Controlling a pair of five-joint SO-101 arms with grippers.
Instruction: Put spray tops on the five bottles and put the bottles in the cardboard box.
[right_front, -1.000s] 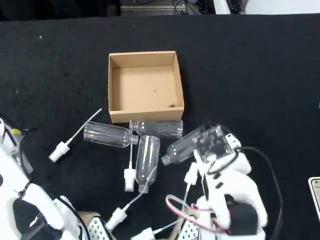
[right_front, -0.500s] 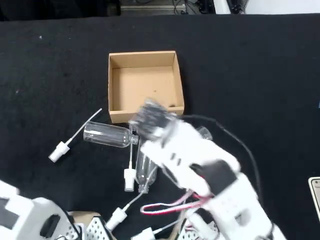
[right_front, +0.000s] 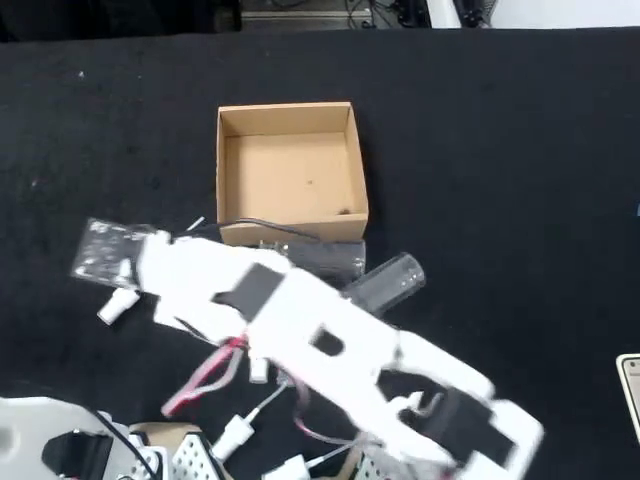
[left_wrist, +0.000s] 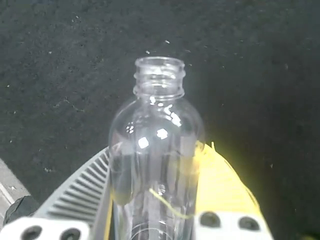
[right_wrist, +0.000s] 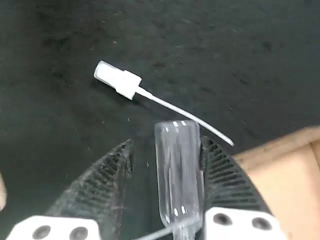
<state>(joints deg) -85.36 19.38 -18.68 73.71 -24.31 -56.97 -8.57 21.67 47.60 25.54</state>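
While left pincer (left_wrist: 155, 149) grips one bottle (left_wrist: 159, 112), right pincer (right_wrist: 167, 144) passes open above second bottle (right_wrist: 178, 172)

no legible text, label, brand, number or sign anywhere; cardboard box (right_front: 286, 110) unprinted

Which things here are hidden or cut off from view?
High view: the right arm covers the bottles beside the box; their count is unclear.
Left wrist view: the base of the held bottle is cut off by the edge.
Right wrist view: the neck of the lying bottle, likewise.

Clr bottle (left_wrist: 157, 145), brown box (right_front: 290, 175), blk table (right_front: 500, 150).
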